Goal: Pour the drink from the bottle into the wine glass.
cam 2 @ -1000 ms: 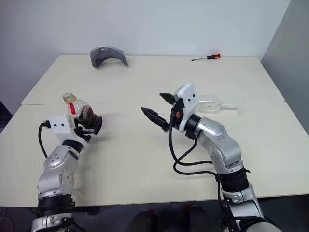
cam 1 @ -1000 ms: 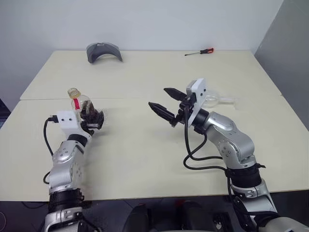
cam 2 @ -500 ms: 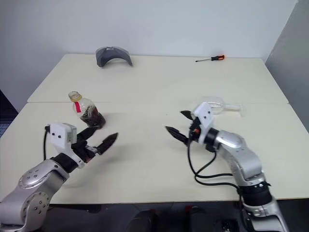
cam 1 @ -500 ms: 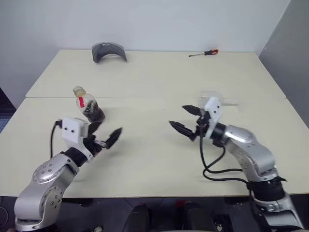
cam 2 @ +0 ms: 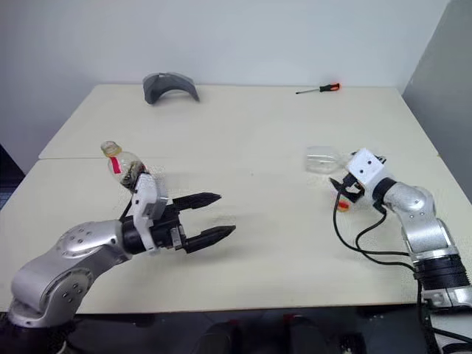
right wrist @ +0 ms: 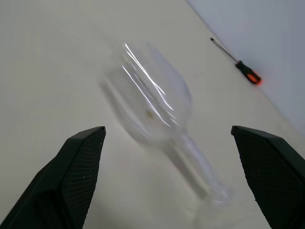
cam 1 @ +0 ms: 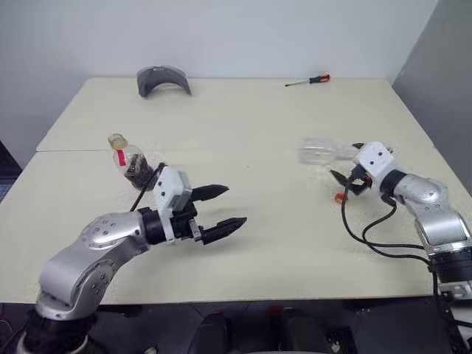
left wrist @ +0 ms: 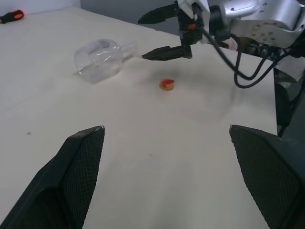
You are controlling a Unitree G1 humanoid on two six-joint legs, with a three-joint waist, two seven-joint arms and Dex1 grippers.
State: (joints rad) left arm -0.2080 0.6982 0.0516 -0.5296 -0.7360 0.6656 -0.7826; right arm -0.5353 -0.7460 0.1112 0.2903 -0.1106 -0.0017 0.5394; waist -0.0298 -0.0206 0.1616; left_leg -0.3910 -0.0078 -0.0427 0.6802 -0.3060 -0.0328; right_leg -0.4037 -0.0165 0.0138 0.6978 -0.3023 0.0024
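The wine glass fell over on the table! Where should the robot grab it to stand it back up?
Probably by the thin stem. The wine glass lies on its side, bowl toward the table's middle and foot toward the right edge. The open right gripper is beside it, so it could straddle the stem, which looks easier to close on than the wide rounded bowl, then tip the glass upright.

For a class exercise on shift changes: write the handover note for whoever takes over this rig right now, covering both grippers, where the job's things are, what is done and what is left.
Left gripper: open, empty, hovering over the table in front of the bottle.
Right gripper: open, empty, beside the wine glass.
Bottle: upright at the robot's left, drink inside.
Wine glass: on its side, empty.
A small red and yellow piece lies near the right gripper.
Done: nothing poured.
Left: stand the glass up, grasp the bottle, pour.
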